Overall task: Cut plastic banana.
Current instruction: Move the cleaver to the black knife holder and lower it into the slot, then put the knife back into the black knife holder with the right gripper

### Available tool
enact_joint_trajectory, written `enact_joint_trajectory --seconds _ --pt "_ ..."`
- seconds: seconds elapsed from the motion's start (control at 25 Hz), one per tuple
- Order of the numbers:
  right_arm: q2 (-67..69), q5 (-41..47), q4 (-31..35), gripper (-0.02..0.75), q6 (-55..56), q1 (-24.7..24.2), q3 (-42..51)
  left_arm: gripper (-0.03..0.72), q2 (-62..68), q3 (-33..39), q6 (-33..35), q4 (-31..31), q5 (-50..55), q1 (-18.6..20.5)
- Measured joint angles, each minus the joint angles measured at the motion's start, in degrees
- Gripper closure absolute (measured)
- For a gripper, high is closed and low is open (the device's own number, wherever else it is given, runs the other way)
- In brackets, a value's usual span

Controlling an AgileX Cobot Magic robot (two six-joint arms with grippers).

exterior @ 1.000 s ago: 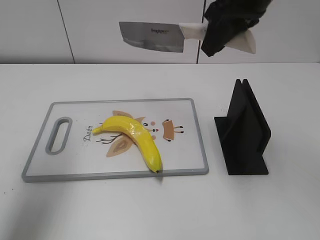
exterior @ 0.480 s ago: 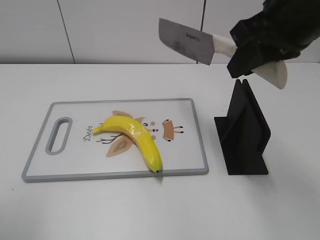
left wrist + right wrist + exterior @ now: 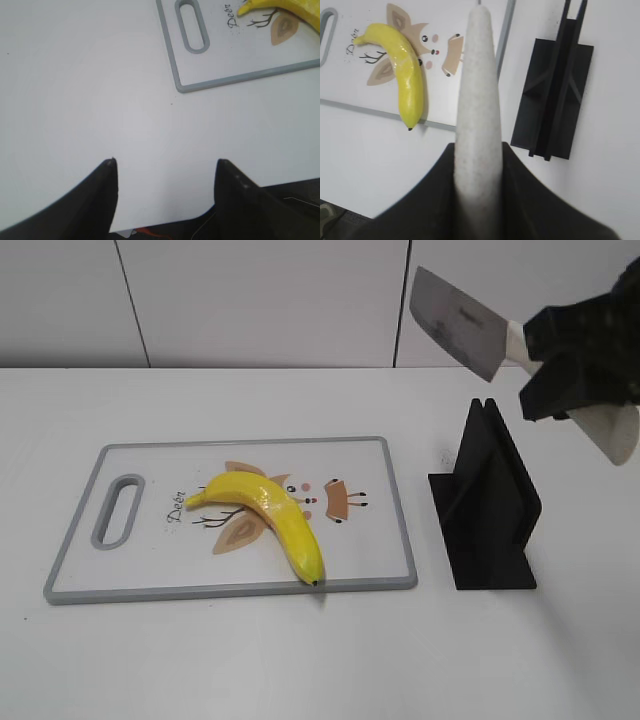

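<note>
The plastic banana point(image 3: 270, 517) lies whole on the white cutting board point(image 3: 370, 555) with a grey rim; it also shows in the right wrist view point(image 3: 406, 80), and its stem end in the left wrist view point(image 3: 280, 6). My right gripper point(image 3: 570, 365) is shut on the white handle point(image 3: 477, 100) of a cleaver point(image 3: 455, 322), held high above the black knife stand point(image 3: 490, 505), blade tilted up to the left. My left gripper point(image 3: 162, 167) is open and empty over bare table, left of the board point(image 3: 225, 82).
The black knife stand point(image 3: 555, 95) stands upright on the white table right of the board. A pale wall runs behind the table. The table's near edge shows at the bottom of the left wrist view.
My right gripper has carried the cleaver to the right, from above the board's far edge to above the knife stand. The banana and board have not moved.
</note>
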Motion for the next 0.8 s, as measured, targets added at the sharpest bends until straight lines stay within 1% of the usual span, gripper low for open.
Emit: enact_joint_trajectory --seconds 0.2,0.32,0.52,0.68,0.8 --pt "-2.63 -0.11 -5.3 0.568 5.67 0.0 4.59 0.119 -11.14 6.87 0.02 0.07 -0.47 0.0" --pt "-3.17 -0.18 -5.76 0.568 7.16 0.0 6.85 0.121 -17.86 9.61 0.07 0.14 -2.98 0.0" --pt "-3.17 -1.28 -7.42 0.568 10.22 0.0 9.52 0.132 -26.71 10.04 0.07 0.63 -4.19 0.0" --pt "-3.3 -2.62 -10.59 0.568 13.94 0.0 9.76 0.15 -27.35 10.04 0.07 0.73 -4.33 0.0" --pt "-3.3 -3.6 -10.59 0.568 14.53 0.0 9.82 0.154 -27.35 10.09 0.07 0.77 -4.33 0.0"
